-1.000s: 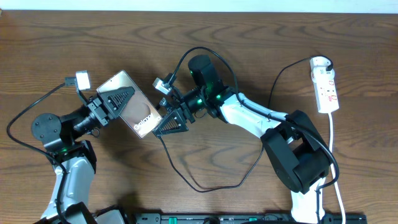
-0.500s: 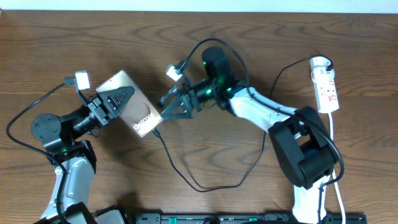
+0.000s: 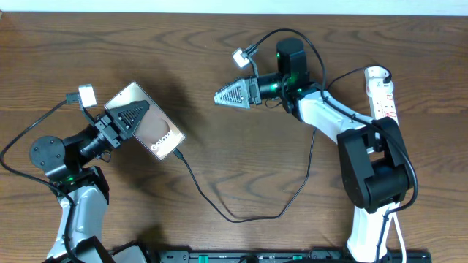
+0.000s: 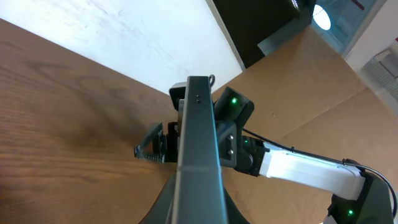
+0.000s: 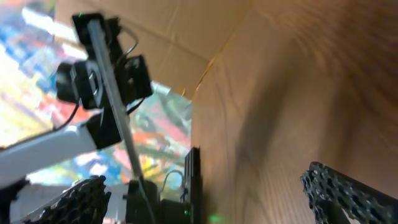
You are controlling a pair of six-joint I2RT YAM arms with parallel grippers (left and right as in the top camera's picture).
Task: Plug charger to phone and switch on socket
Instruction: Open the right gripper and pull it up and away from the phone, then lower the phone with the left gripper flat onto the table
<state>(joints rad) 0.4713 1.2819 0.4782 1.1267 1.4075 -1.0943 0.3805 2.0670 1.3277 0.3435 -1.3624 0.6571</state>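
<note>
My left gripper is shut on the phone, a glossy brownish slab with white "Galaxy" lettering, and holds it tilted above the table. In the left wrist view the phone shows edge-on between the fingers. The charger cable is thin and black. Its plug tip sits at the phone's lower edge and looks inserted. My right gripper is open and empty, well right of the phone; its fingers are spread wide. The socket, a white power strip, lies at the far right.
The black cable loops across the table's middle front and rises to the strip's top end. The strip's white cord runs down the right side. A black bar lies along the front edge.
My right gripper has left the phone's lower edge and moved up and to the right, open. The cable stays at the phone. My left gripper has shifted the phone slightly left.
</note>
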